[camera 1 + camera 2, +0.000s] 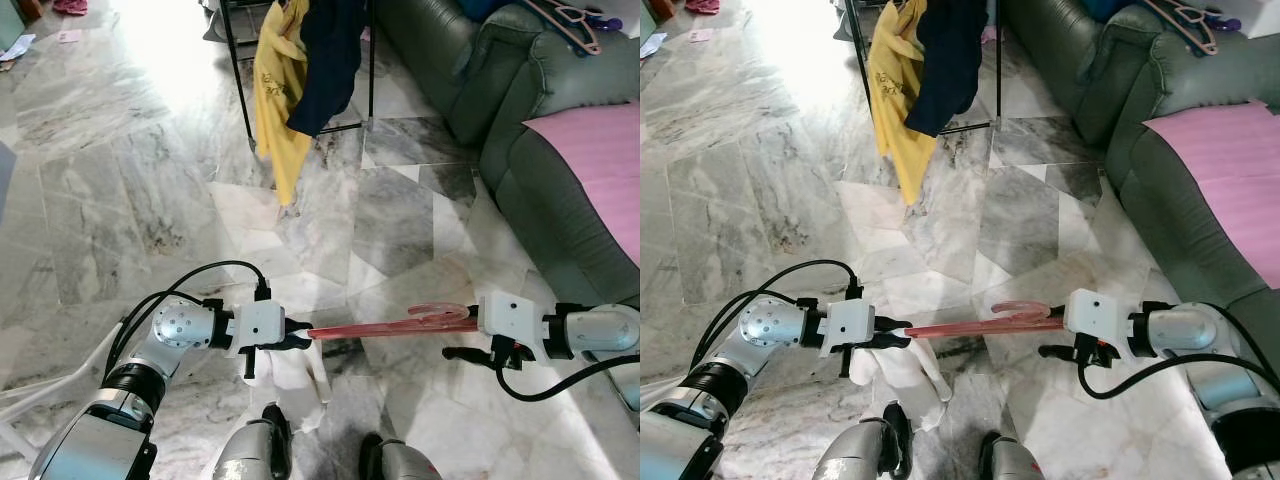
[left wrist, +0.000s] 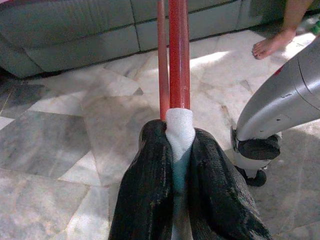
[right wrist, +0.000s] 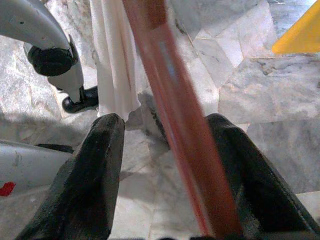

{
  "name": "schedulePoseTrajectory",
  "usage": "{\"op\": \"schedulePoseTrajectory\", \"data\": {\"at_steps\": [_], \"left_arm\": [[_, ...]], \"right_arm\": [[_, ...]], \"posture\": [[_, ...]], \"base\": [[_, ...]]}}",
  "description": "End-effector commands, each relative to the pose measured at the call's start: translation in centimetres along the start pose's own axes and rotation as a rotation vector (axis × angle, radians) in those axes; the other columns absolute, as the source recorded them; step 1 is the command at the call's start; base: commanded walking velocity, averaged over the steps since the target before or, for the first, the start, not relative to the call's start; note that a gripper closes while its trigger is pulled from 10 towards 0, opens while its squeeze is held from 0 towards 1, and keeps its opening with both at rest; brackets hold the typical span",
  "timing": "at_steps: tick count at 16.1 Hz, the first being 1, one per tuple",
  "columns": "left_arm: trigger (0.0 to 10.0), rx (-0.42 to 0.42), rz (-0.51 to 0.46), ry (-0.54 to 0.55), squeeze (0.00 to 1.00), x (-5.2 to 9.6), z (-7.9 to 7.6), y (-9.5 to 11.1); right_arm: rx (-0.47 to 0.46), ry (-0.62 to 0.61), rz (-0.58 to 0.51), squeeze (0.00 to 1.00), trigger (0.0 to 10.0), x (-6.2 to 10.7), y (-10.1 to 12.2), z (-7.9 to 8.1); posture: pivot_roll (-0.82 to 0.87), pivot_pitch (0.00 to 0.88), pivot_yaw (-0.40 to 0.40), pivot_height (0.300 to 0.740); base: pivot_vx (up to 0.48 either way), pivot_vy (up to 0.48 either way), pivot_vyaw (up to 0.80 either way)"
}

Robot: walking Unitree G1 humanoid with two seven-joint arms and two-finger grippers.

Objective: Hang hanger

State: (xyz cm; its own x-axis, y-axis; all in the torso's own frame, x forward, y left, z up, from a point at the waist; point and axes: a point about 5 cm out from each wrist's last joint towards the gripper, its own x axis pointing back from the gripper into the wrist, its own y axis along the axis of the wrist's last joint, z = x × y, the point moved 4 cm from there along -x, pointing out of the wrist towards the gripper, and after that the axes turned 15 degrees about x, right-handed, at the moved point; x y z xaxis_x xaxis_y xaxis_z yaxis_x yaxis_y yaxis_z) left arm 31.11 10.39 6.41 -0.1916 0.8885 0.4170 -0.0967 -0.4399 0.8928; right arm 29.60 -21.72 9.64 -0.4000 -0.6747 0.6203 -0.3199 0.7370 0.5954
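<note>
A red hanger is held level in front of me at waist height. My left gripper is shut on one end of it, with the white cloth of a garment pinched between the fingers. The white garment hangs down from that end. My right gripper is at the hanger's hooked end. Its fingers stand wide apart, open. The red bar runs between them, close against one finger.
A black drying rack with a yellow garment and a navy one stands ahead on the marble floor. A dark green sofa with a pink cloth and a pink hanger is on my right. A person's bare foot is near.
</note>
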Motion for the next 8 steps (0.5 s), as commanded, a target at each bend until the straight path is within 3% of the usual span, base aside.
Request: {"op": "schedulePoseTrajectory", "data": {"at_steps": [1, 2, 3, 5, 7, 8], "left_arm": [[10.0, -0.022, 0.006, -0.014, 0.0, 0.07, -0.34, -0.12], [10.0, -0.02, 0.003, -0.015, 0.0, 0.02, -0.37, -0.09], [10.0, -0.021, -0.001, -0.02, 0.0, -0.09, -0.52, -0.09], [10.0, -0.025, 0.007, -0.031, 0.0, -0.11, -0.78, -0.3], [10.0, -0.022, 0.007, -0.03, 0.0, -0.06, -0.81, -0.37], [10.0, -0.021, 0.009, -0.03, 0.0, -0.06, -0.85, -0.43]], "right_arm": [[-0.021, 0.005, -0.004, 0.0, 8.7, 0.14, -0.18, 0.01], [-0.045, -0.004, -0.015, 0.0, 10.0, 0.04, -0.1, -0.2], [-0.05, -0.012, -0.035, 0.85, 10.0, -0.1, 0.2, -0.35], [-0.044, -0.027, -0.029, 0.0, 10.0, -0.19, 0.09, -0.54], [-0.055, -0.033, -0.041, 0.0, 9.7, -0.08, 0.24, -0.79], [-0.062, -0.034, -0.049, 0.0, 2.7, -0.03, 0.33, -0.86]], "posture": [[-0.14, 0.225, 0.024, 0.74], [-0.14, 0.225, 0.024, 0.74], [-0.14, 0.225, 0.024, 0.74], [-0.14, 0.222, 0.023, 0.74], [-0.14, 0.226, 0.024, 0.74], [-0.14, 0.226, 0.024, 0.74]], "base": [[0.0, 0.0, 0.0], [0.0, 0.0, 0.0], [0.0, 0.0, 0.0], [0.0, 0.0, 0.0], [0.0, 0.0, 0.0], [0.0, 0.0, 0.0]]}}
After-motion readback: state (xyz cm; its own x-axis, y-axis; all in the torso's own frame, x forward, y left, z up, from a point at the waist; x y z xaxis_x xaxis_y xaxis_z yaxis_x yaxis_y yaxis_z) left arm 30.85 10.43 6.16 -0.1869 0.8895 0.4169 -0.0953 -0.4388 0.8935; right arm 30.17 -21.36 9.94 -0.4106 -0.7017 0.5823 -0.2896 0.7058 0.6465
